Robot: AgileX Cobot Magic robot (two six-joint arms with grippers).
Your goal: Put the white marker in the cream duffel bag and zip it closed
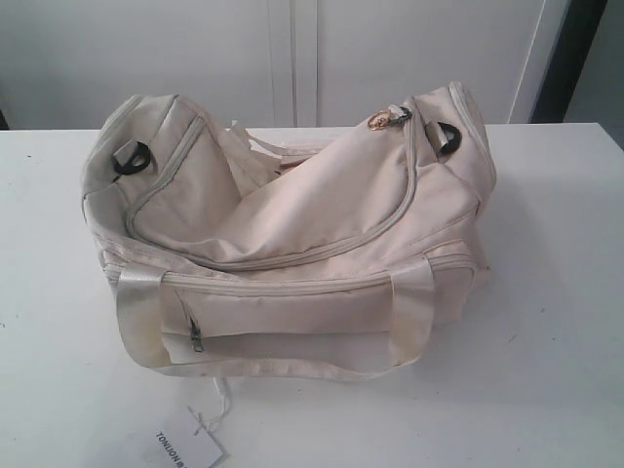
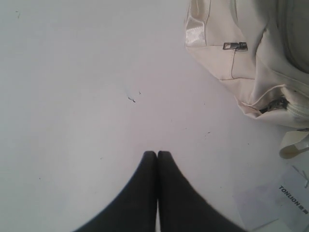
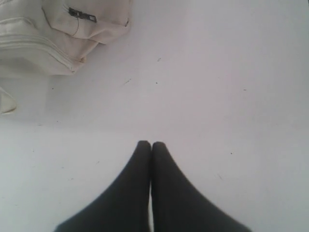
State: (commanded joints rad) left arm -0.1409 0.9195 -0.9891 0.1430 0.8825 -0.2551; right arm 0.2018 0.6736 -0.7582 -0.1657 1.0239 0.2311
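Observation:
The cream duffel bag (image 1: 292, 224) lies on the white table, its curved top zipper run round to a gold ring pull (image 1: 382, 119) at the back right end. Its front pocket zip pull (image 1: 196, 338) hangs at the lower left. The white marker is out of view. Neither arm shows in the exterior view. My left gripper (image 2: 157, 153) is shut with nothing in it, over bare table beside a corner of the bag (image 2: 251, 53). My right gripper (image 3: 151, 143) is also shut and holds nothing, with the bag's end (image 3: 58, 34) some way off.
A white paper hang tag (image 1: 190, 447) with dark print lies on its string at the table's front edge below the bag, and the tag (image 2: 289, 200) appears near the left gripper too. Shiny strap handles (image 1: 136, 312) loop over the bag's front. A white wall stands behind.

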